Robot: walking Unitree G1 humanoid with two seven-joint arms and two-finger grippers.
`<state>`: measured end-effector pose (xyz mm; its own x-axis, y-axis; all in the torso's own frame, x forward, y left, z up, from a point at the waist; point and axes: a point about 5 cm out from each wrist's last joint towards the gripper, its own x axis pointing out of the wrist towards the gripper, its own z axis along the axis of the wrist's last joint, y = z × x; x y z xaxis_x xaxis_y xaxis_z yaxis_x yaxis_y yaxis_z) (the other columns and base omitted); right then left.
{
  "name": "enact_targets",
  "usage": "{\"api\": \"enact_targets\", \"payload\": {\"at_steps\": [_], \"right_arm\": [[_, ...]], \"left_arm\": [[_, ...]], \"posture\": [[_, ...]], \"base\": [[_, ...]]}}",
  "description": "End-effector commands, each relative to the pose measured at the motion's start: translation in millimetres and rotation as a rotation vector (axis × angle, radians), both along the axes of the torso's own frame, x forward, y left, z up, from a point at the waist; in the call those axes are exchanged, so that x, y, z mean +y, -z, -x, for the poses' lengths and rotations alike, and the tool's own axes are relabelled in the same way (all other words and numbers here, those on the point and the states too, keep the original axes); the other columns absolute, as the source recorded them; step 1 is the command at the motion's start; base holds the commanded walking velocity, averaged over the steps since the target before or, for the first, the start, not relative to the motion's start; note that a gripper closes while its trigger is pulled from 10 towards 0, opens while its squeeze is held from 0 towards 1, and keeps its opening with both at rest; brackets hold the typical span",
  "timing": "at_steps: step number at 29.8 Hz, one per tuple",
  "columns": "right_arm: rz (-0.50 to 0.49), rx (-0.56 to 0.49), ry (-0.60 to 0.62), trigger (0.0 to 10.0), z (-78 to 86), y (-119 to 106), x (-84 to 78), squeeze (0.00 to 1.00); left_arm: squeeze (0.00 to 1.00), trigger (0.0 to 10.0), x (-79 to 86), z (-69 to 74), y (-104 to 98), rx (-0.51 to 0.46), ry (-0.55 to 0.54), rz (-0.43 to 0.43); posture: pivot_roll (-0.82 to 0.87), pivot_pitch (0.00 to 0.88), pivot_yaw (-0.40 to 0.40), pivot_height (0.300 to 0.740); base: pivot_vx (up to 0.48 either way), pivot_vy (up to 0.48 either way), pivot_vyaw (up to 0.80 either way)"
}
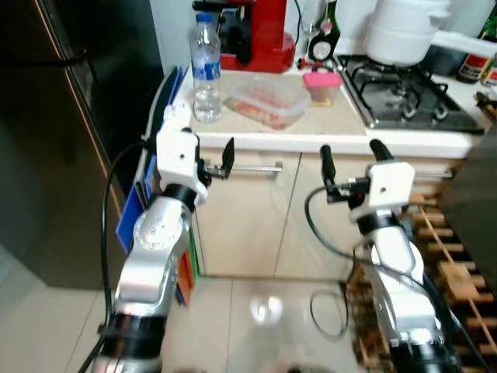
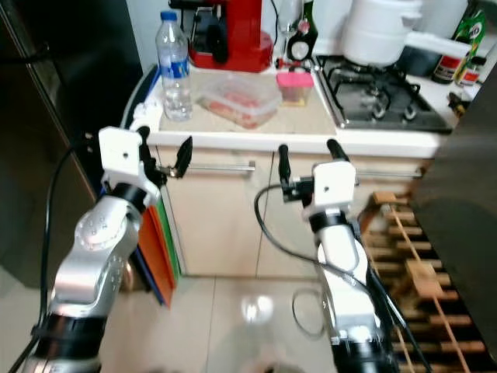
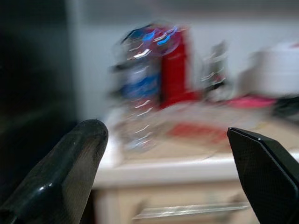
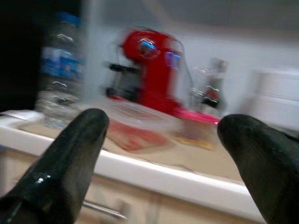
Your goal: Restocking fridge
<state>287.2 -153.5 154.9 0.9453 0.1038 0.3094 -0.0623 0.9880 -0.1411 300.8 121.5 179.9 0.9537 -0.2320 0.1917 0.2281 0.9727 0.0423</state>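
A clear water bottle [image 1: 206, 70] with a blue label stands at the left end of the counter [image 1: 342, 124]. Beside it are a clear food box [image 1: 268, 99] with red contents and a small pink-lidded tub [image 1: 322, 85]. The black fridge [image 1: 54, 140] is on the left, door closed. Both arms are raised in front of the cabinet, grippers just above counter height. My left gripper [image 1: 208, 148] is open and empty, in line with the bottle [image 3: 142, 88]. My right gripper [image 1: 352, 154] is open and empty, facing the food box [image 4: 135, 126].
A red coffee machine [image 1: 260, 31] stands behind the bottle. A gas hob [image 1: 411, 97] and a white pot [image 1: 404, 27] are at the right. Blue and orange boards [image 1: 128, 225] lean between fridge and cabinet. A wooden rack [image 1: 458, 264] stands low on the right.
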Motion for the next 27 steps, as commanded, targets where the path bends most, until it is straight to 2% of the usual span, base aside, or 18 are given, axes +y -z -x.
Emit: {"api": "enact_targets", "payload": {"at_steps": [1,10,13,16,18,20,27], "right_arm": [[-0.015,0.0,-0.004,10.0,0.4,1,2.3,0.0],[-0.017,-0.007,-0.007,10.0,-0.7,1,3.9,0.0],[-0.024,-0.015,0.001,10.0,-1.0,0,4.0,0.0],[-0.023,-0.026,0.019,10.0,-1.3,-2,4.3,0.0],[-0.015,-0.033,0.02,10.0,-1.0,-3,4.6,0.0],[-0.011,-0.041,0.021,10.0,0.1,-3,4.4,0.0],[-0.011,-0.043,0.022,10.0,1.2,-2,5.1,0.0]], "left_arm": [[0.0,10.0,-2.9,-3.9,-6,-0.013,0.005,-0.015],[0.0,10.0,-4.3,-5.6,-9,-0.028,0.005,-0.037],[0.0,10.0,-12.5,-6.1,-11,-0.026,0.073,-0.074],[0.0,10.0,-18.1,-6.3,-20,-0.057,0.101,-0.059],[0.0,10.0,-18.1,-6.6,-23,-0.068,0.097,-0.051],[0.0,10.0,-15.3,-7.4,-28,-0.094,0.066,-0.026],[0.0,10.0,-12.3,-8.3,-38,-0.121,0.037,-0.025]], "posture": [[-0.03,0.001,0.004,0.731],[-0.03,0.0,0.008,0.731],[-0.03,0.0,0.009,0.731],[-0.03,0.0,0.012,0.731],[-0.03,0.0,0.014,0.731],[-0.03,0.0,0.016,0.731],[-0.03,0.0,0.016,0.731]], "base": [[0.454,0.0,0.0],[0.456,0.0,0.0],[0.48,0.0,0.0],[0.48,0.0,0.0],[0.48,0.0,-0.8],[0.0,0.0,0.0],[0.0,0.0,0.0]]}}
